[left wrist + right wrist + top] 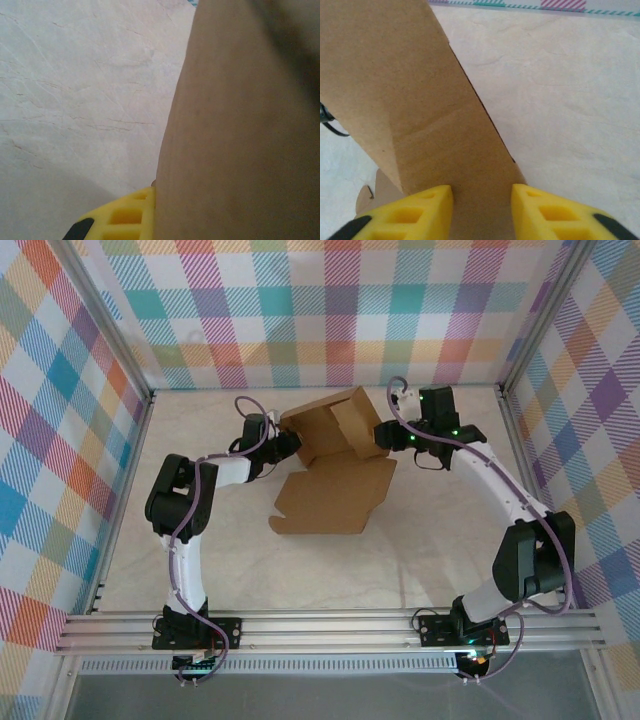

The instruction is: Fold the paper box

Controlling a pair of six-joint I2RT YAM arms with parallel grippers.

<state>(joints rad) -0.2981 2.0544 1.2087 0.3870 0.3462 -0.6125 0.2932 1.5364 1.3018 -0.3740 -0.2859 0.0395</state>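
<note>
Left wrist view: the brown card of the box [240, 130] covers the right half, close and blurred. One yellow finger [125, 216] shows at the bottom edge, pressed against the card; its partner is hidden behind the card. Left gripper [288, 445] is closed, pinching the box's left wall as far as can be made out.

Top view: the box sits centre-back on the table [300, 570], half formed, with the rear part raised and the front panel flat toward the arms. The inner folds are hard to read.

Right gripper [383, 436] is at the box's right side. The wrist view shows its fingers [420, 210] moderately apart, not clamped, with a raised panel running into the gap. Whether they touch the card, I cannot tell.

Checked walls [330, 310] close in three sides of the table. A metal rail [330, 625] runs along the near edge.
</note>
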